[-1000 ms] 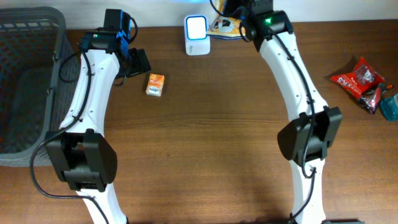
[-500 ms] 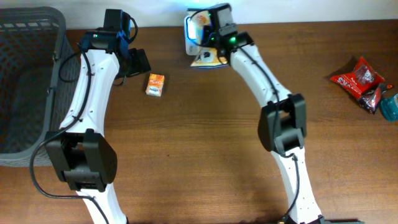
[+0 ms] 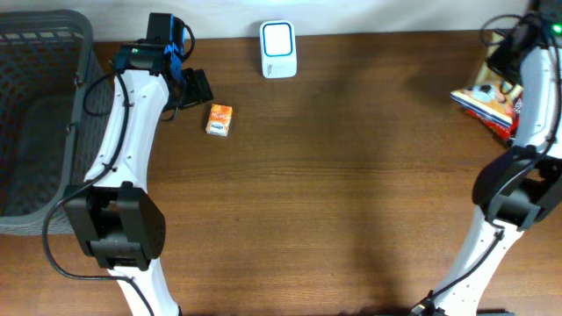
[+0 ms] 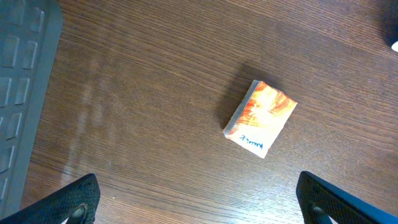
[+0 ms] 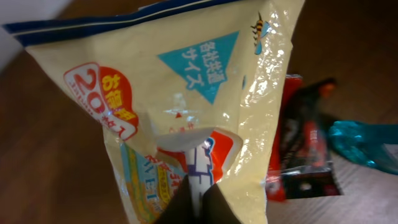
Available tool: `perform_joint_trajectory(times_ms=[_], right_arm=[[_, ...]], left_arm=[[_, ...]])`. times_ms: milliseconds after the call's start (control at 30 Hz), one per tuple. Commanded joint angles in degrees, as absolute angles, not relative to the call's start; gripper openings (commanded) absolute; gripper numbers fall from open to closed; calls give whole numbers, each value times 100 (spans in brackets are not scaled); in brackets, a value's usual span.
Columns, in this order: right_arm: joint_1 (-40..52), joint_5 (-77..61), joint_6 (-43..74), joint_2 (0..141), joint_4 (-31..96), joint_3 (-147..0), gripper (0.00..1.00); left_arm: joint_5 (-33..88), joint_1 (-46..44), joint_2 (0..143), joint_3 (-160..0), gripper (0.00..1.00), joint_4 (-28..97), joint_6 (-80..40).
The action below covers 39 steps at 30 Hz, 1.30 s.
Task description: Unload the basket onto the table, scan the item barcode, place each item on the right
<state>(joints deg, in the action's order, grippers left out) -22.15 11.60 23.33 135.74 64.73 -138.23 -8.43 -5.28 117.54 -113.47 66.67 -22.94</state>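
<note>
Obs.: the right pincer [image 5: 194,208] is clamped narrow on the middle of the face of a yellow snack bag [image 5: 186,93]. The bag is held in the air near the far right corner of the tabletop [image 3: 351,193], printed face toward the wrist camera. Past the bag lie a red packet [image 5: 298,143] and, beside it, a teal packet [image 5: 367,143], both at the right edge. The scanner [image 3: 278,48] stands at the far edge near the middle, well apart from the bag. The left pincer [image 3: 195,88] is spread wide and holds nothing, near the far left corner. A small orange box [image 4: 261,118] lies flat just beside it. A grey basket [image 3: 35,114] stands at the left edge.
</note>
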Motion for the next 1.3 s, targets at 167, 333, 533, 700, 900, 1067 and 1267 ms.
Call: perform_joint_trajectory(times_ms=[167, 333, 533, 700, 900, 1067, 1267], right_arm=[[-2891, 1199, 2298, 13616, 7048, -13629, 78], [-2845, -183, 2294, 12803, 7441, -13834, 81], [-2283, -3260, 1197, 12081, 7520, -13812, 99], [-1140, -2936, 834, 12167, 7878, -13780, 99], [-550, -2626, 836, 12167, 7872, -13780, 99], [-563, -2624, 836, 12167, 7872, -13780, 99], [-563, -2626, 834, 12167, 7872, -13780, 99]], left_arm=[[-884, -519, 11740, -11338, 99, 6674, -2265], [-884, -519, 11740, -11338, 99, 6674, -2265], [-886, -519, 11740, -11338, 99, 6674, -2265], [-884, -519, 11740, -11338, 99, 6674, -2265], [106, -519, 11740, -11340, 99, 6587, -2314], [327, -668, 11915, -11338, 56, 6285, -2106], [-1068, -838, 12827, -11338, 33, 5374, -1466]])
